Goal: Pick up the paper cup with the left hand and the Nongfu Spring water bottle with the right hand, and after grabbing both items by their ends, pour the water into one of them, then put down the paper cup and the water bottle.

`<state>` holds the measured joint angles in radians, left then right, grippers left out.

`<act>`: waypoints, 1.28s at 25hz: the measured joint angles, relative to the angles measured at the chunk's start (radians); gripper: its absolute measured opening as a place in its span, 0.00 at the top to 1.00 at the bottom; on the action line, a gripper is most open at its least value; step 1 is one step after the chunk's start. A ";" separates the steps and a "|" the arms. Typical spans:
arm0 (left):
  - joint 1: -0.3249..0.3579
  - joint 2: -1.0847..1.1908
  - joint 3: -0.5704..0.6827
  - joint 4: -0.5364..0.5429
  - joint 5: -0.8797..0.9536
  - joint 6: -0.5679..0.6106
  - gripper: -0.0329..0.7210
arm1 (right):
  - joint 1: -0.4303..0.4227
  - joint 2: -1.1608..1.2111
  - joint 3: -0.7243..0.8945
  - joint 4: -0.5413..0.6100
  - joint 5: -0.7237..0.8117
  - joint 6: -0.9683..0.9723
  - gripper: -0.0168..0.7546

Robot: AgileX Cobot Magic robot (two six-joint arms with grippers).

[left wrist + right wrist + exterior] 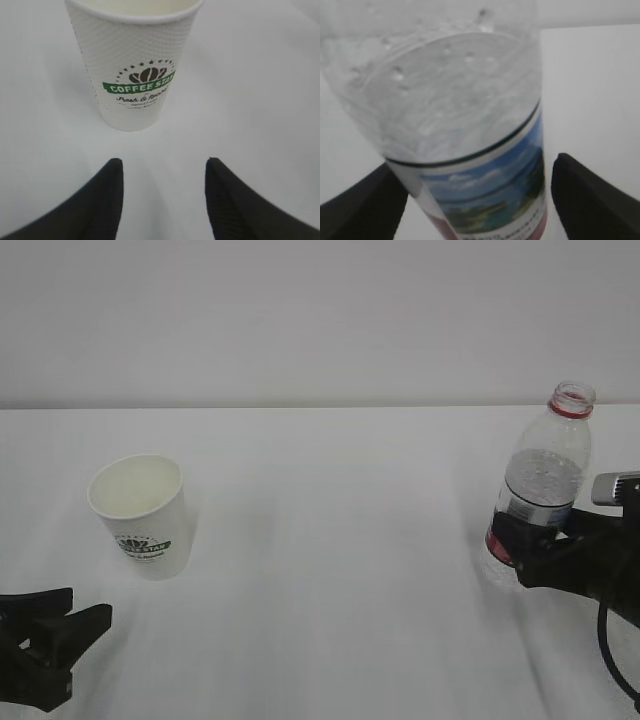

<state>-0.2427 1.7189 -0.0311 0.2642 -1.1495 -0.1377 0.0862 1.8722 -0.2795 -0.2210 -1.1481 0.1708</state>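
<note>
The paper cup [140,515] stands upright on the left, white with a green logo, its cream inside showing nothing. My left gripper [88,602] sits low at the front left, open, a short way before the cup. In the left wrist view the cup [135,65] stands just beyond the open gripper [164,160], with bare table between the fingertips. The Nongfu Spring water bottle [545,475] stands uncapped on the right with clear water inside. My right gripper [512,548] is open round its labelled lower part. Up close, the bottle [470,100] fills the gripper [475,162], with a gap at the right finger [585,200].
The white tabletop [330,580] runs back to a plain white wall [320,320]. A black cable [605,645] loops down from the right arm at the right edge.
</note>
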 joint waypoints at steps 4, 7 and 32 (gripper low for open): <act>0.000 0.000 0.000 0.000 0.000 0.000 0.44 | 0.000 0.024 -0.024 -0.004 0.000 0.000 0.11; 0.000 0.000 0.000 0.000 -0.002 0.000 0.44 | 0.000 0.028 -0.040 -0.004 0.000 0.000 0.11; 0.000 0.000 0.000 0.000 -0.002 0.000 0.44 | 0.000 0.028 -0.068 -0.042 -0.004 -0.002 0.29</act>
<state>-0.2427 1.7189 -0.0311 0.2642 -1.1510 -0.1377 0.0862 1.9004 -0.3480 -0.2630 -1.1523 0.1685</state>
